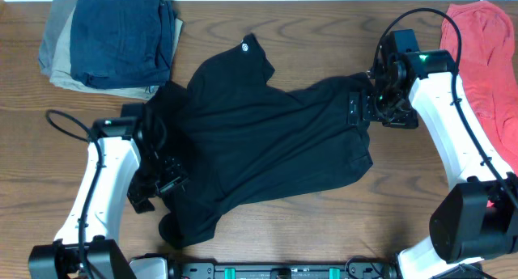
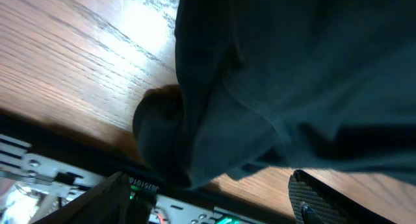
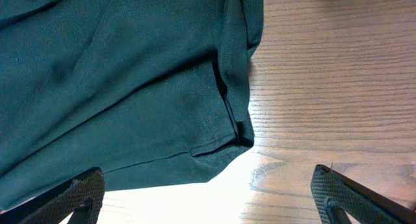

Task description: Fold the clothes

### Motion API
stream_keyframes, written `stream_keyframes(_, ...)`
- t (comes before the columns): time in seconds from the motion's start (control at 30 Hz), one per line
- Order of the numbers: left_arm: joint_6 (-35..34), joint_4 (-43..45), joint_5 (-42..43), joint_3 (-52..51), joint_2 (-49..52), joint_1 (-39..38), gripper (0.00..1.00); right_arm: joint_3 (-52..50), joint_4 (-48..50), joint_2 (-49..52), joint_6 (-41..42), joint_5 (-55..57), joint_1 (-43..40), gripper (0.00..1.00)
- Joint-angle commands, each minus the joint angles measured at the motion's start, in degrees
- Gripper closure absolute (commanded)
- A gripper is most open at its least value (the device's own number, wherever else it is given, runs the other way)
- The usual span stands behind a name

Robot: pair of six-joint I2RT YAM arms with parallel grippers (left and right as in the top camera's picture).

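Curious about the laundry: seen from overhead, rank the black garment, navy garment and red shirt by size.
Largest: black garment. Then, unranked: navy garment and red shirt look alike, and the shirt runs off the edge.

Overhead, light falls evenly and sharp on my table (image 1: 340,230), though the black garment (image 1: 267,141) swallows detail. My left wrist view is dim and blurred, glare at eleven o'clock. My right wrist view is crisper, glare at six o'clock.

Black garment (image 1: 267,141) ctr; navy/khaki pile (image 1: 113,40) top-L, red shirt (image 1: 486,52) top-R.
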Motion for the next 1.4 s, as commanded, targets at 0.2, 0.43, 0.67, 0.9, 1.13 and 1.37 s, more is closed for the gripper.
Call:
stream_keyframes(0.2, -6.45, 6.6, 0.33, -8.57, -0.28, 0.09, 0.23, -0.15, 0.39, 0.13, -0.85, -0.07, 0.74, 0.02)
stream_keyframes(0.43, -6.78, 7.21, 0.33, -11.67, -0.26, 0.09, 0.35, -1.79, 1.49, 0.13, -0.79, -0.11, 0.74, 0.03)
stream_keyframes(0.67, -6.73, 6.54, 0.33, -11.67, -0.26, 0.09, 0.87, -7.72, 5.95, 0.13, -0.61, -0.52, 0.74, 0.05)
stream_keyframes(0.9, -6.71, 6.45, 0.33, -12.0, -0.26, 0.09, 0.88, -13.46, 12.83, 0.13, -0.7, -2.93, 0.79, 0.07)
stream_keyframes(1.13, -6.67, 9.2, 1.27, -14.8, -0.26, 0.09, 0.54, -17.29, 20.31, 0.13, -3.45, -3.45, 1.86, 0.11)
stream_keyframes(1.37, -6.71, 10.08, 1.46, -15.85, -0.24, 0.09, 0.55, -17.92, 25.75, 0.55, -5.81, -3.19, 1.9, 0.14)
